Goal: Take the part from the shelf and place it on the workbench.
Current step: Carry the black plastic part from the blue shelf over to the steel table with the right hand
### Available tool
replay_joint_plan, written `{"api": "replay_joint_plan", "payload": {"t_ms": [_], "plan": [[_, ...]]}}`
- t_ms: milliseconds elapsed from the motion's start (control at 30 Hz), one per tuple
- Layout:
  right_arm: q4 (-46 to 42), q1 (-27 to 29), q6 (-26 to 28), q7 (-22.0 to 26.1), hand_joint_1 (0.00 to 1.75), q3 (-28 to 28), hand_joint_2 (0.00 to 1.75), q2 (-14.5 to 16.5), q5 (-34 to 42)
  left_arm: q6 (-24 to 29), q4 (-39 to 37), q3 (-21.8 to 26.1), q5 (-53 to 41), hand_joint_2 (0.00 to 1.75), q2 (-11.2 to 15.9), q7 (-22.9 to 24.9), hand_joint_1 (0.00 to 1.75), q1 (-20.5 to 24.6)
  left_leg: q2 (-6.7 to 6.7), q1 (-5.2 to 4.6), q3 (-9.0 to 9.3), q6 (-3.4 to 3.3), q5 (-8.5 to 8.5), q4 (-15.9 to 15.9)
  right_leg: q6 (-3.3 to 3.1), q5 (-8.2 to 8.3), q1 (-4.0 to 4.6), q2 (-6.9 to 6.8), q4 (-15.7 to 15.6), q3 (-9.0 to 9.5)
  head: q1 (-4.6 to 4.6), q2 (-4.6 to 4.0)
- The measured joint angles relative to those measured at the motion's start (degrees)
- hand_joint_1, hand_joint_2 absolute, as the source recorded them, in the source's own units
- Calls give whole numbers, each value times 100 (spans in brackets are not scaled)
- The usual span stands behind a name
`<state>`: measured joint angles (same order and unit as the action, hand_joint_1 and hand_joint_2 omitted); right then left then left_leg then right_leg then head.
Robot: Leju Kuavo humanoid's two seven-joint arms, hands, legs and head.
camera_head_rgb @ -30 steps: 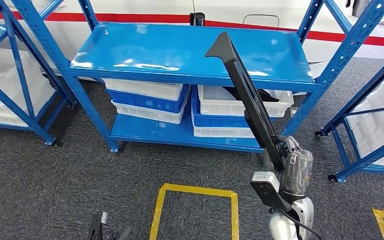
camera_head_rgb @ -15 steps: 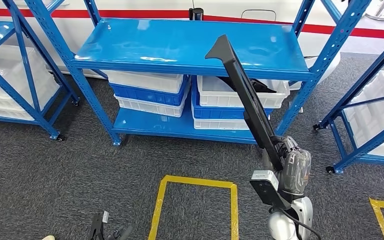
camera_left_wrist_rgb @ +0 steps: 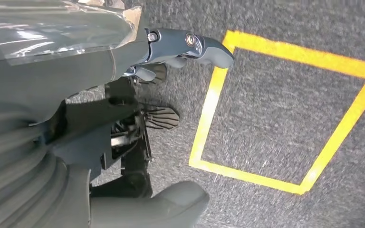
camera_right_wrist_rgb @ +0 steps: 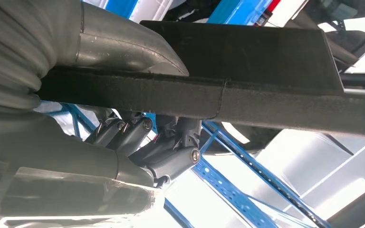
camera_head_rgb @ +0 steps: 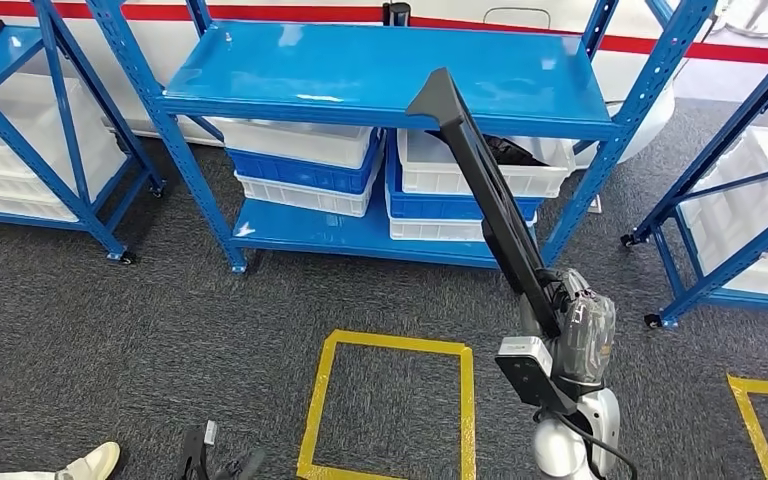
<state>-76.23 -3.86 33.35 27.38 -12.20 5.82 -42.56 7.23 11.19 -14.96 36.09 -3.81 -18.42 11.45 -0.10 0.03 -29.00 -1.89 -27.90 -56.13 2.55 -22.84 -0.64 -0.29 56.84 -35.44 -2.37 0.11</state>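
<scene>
The part point(camera_head_rgb: 490, 195), a long black bar with an angled tip, is held up in the air in front of the shelf point(camera_head_rgb: 380, 75), rising on a slant from the right hand point(camera_head_rgb: 560, 305) so that its upper end crosses the front edge of the blue upper deck in the head view. The right hand grips the bar's lower end; in the right wrist view its thumb lies along one face of the part point(camera_right_wrist_rgb: 247, 71) and the darker fingers point(camera_right_wrist_rgb: 171, 142) curl against the other, so the grip is closed around it. The left hand point(camera_left_wrist_rgb: 190, 47) hangs low over the floor point(camera_head_rgb: 110, 330) with its fingers loosely curled and nothing in them, and the hand is open. The shelf is a blue steel rack with a bare glossy top deck and, on the lower deck, stacked white and blue bins point(camera_head_rgb: 305, 165); one white bin point(camera_head_rgb: 480, 165) holds more dark parts. Similar blue racks with white bins stand to either side. The floor is dark grey carpet marked with a yellow taped square point(camera_head_rgb: 390, 410), and a white wall with a red stripe point(camera_head_rgb: 740, 52) runs behind the racks. A light shoe point(camera_head_rgb: 90, 462) shows at the lower edge.
</scene>
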Motion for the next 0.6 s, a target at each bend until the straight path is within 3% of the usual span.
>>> {"api": "replay_joint_plan", "payload": {"t_ms": [67, 133, 167, 200, 233, 300, 367, 400, 500, 533, 600], "plan": [[2, 2, 0, 4, 175, 0, 175, -9, 6, 1, 0, 2, -8, 175, -3, 0, 0, 9, 22, 21, -116, -104, 148, 44, -12, -331, -1, 12, 349, -165, 26, 0], [11, 5, 0, 8, 175, -2, 175, -17, 11, -2, 0, 3, -19, 175, -2, 0, 0, 13, 28, 13, -282, -144, 274, 40, -40, -833, -10, 17, 1100, -401, 50, 0], [19, 8, 0, 10, 175, -2, 175, -22, 15, -4, 0, 3, -23, 175, -3, -1, 0, 12, 30, 11, -369, -144, 338, 36, -20, -983, -12, 17, 1458, -473, 52, 0], [25, 11, 0, 11, 175, -3, 175, -26, 20, -5, 0, 3, -26, 175, -3, 0, 0, 12, 31, 11, -455, -137, 401, 31, 23, -1020, -15, 17, 1666, -469, 54, 0], [30, 13, 0, 13, 175, -3, 175, -29, 26, -7, 0, 3, -26, 175, -2, 0, 0, 11, 32, 11, -537, -126, 462, 26, 79, -957, -18, 17, 1672, -364, 57, 0], [31, 15, 1, 15, 175, -2, 175, -29, 36, -10, 0, 3, -30, 175, -2, 2, 0, 11, 29, 12, -677, -90, 577, 8, 153, -730, -25, 16, 1036, 178, 58, 0], [29, 12, 2, 19, 175, -3, 175, -24, 38, -13, 0, 3, -33, 175, -2, 1, 0, 10, 21, -5, -769, -33, 676, -13, 107, -697, -9, 20, 148, 797, 50, 0], [28, 13, 2, 21, 175, -2, 175, -22, 38, -13, 0, 3, -33, 175, -2, 1, 0, 8, 21, -10, -789, 0, 725, -15, 64, -730, 0, 24, -108, 945, 46, 0], [27, 27, -2, 21, 175, 1, 175, -15, 38, -15, 0, 2, -36, 175, 7, 0, 0, -6, 11, 5, -838, 113, 812, -6, -87, -667, -8, 30, -209, 883, 37, 0], [26, 29, -10, 16, 175, 2, 175, -8, 38, -15, 0, 1, -39, 175, 12, 0, 0, -15, 3, 17, -889, 148, 692, -89, -159, -608, -21, 24, -211, 842, 28, 0], [26, 32, -26, 4, 175, 2, 175, 5, 31, -15, 0, 1, -44, 175, 19, -2, 0, -29, -8, 42, -1067, 205, 173, -575, -261, -473, -40, 10, -216, 730, 9, 0]]}}
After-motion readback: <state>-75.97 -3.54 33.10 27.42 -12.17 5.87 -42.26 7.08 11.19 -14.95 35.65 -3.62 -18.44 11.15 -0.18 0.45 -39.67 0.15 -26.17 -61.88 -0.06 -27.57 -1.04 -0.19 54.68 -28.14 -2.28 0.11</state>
